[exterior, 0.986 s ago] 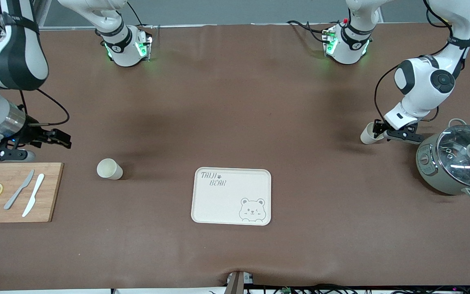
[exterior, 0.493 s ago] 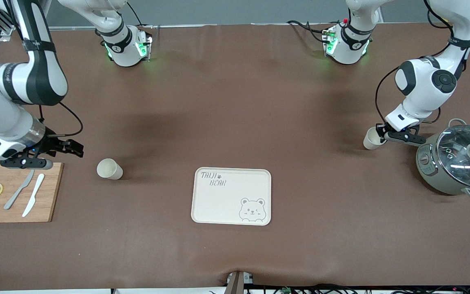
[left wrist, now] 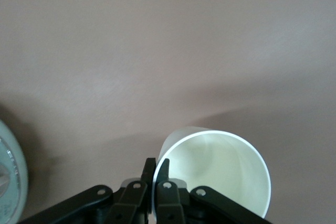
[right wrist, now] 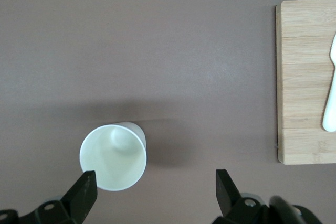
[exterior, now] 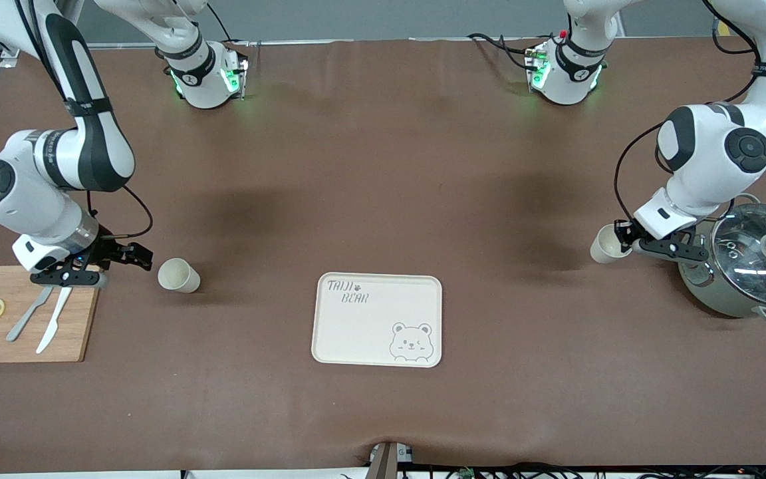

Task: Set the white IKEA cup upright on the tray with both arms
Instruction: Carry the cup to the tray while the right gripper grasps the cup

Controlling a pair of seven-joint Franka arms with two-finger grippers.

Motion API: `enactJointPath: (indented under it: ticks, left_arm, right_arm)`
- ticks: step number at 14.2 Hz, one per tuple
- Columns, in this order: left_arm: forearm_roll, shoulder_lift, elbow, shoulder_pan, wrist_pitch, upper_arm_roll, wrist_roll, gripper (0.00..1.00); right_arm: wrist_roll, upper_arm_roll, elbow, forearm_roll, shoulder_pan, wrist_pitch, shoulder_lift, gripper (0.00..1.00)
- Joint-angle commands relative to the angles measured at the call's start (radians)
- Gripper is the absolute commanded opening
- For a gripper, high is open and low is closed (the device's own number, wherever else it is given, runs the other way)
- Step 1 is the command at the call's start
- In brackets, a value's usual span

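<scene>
The left gripper (exterior: 624, 241) is clamped on one cup's (exterior: 604, 244) rim beside the pot (exterior: 749, 266); carry it level to the tray (exterior: 378, 319). The right gripper (exterior: 131, 257), fingers apart, should straddle the other cup (exterior: 177, 275) squarely.

Tray (exterior: 378, 319) between cup (exterior: 178, 275) and pot (exterior: 745, 269).

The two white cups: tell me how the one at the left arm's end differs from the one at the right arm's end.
The cup at the left gripper is pinched at its rim by the shut left gripper, beside the pot; the cup near the cutting board lies free on the table, with the open right gripper close beside it, not touching. The gripped one looks raised off the table; the other rests on it. Both are plain white, empty, and off the tray.
</scene>
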Motion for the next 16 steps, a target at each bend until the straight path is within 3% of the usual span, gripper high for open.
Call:
enactJointPath:
  ticks: [1, 4, 10, 16]
  left_arm:
    - [-0.017, 0.071, 0.116, -0.001, -0.077, -0.09, -0.123, 0.0]
    - [-0.016, 0.114, 0.191, -0.031, -0.122, -0.173, -0.29, 0.0]
    - [0.007, 0.306, 0.438, -0.211, -0.208, -0.165, -0.453, 0.0]
    - [0.2, 0.501, 0.668, -0.367, -0.257, -0.147, -0.692, 0.0]
  right_arm:
    - [-0.005, 0.012, -0.001, -0.009, -0.026, 0.046, 0.033, 1.0]
    - [-0.005, 0.012, -0.003, -0.009, -0.026, 0.092, 0.071, 1.0]
    - [-0.003, 0.012, -0.001, -0.009, -0.024, 0.13, 0.116, 1.0]
    - [-0.003, 0.014, -0.003, -0.009, -0.021, 0.145, 0.145, 1.0]
